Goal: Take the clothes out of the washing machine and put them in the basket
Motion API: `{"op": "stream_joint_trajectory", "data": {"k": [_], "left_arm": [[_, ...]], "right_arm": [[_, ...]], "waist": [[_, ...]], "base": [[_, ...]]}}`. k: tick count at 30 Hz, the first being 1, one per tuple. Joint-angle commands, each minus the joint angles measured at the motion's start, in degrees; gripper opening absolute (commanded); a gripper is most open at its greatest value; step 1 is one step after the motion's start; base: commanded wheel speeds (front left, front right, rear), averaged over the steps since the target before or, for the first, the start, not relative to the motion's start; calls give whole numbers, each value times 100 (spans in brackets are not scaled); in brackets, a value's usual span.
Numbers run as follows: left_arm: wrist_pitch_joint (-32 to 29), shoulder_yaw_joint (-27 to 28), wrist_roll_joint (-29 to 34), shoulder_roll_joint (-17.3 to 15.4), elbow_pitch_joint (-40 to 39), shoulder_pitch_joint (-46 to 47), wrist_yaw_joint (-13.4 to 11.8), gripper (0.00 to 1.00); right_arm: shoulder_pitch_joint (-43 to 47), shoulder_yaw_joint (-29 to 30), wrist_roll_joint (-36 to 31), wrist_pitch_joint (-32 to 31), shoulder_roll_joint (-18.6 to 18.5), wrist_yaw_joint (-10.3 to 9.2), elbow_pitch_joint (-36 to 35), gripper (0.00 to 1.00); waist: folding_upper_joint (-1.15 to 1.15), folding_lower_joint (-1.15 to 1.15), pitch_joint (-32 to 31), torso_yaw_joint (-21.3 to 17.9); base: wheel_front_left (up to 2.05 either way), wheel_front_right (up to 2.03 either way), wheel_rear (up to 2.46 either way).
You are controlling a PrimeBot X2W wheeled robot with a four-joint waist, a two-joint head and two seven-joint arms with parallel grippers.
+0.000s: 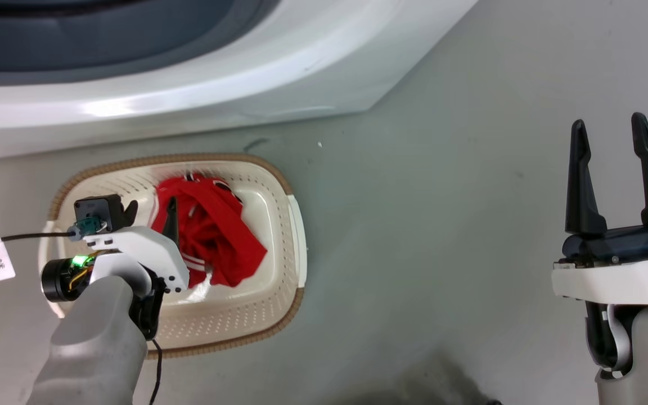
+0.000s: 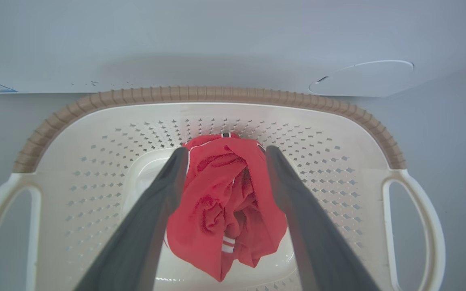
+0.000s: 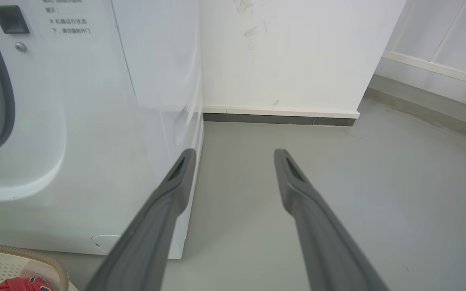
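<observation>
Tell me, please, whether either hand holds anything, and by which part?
Nothing is held: left hand open over the clothes in the basket, right hand open and empty.

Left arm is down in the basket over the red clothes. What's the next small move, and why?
Probably raise the left gripper straight up out of the basket, jaws open. The jaws stand apart and the clothes lie bunched on the basket's bottom between them, so they look released. A straight lift should avoid dragging cloth over the rim.
</observation>
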State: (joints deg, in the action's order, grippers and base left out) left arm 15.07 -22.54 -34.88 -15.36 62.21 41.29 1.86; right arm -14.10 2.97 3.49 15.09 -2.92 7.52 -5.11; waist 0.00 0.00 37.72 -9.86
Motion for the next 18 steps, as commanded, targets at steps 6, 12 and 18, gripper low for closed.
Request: {"op": "stream_joint_trajectory", "data": {"k": [6,12,18], "left_arm": [[14,658,556,35,-1121,-845,-18,100],[15,1194,1142,135,-2179,-1543,-25,100],[15,1657,1642,394,-3127,-2226,62,100]], "right_arm": [[183,-4,-49,13,8,-5,225,100],[365,-5,-30,12,8,-5,304,100],[531,98,106,12,8,-6,353,100]], "waist": [[0,0,-1097,334],[0,0,-1531,417],[0,0,-1858,458]], "base": [[0,0,0],[0,0,0],[0,0,0]]}}
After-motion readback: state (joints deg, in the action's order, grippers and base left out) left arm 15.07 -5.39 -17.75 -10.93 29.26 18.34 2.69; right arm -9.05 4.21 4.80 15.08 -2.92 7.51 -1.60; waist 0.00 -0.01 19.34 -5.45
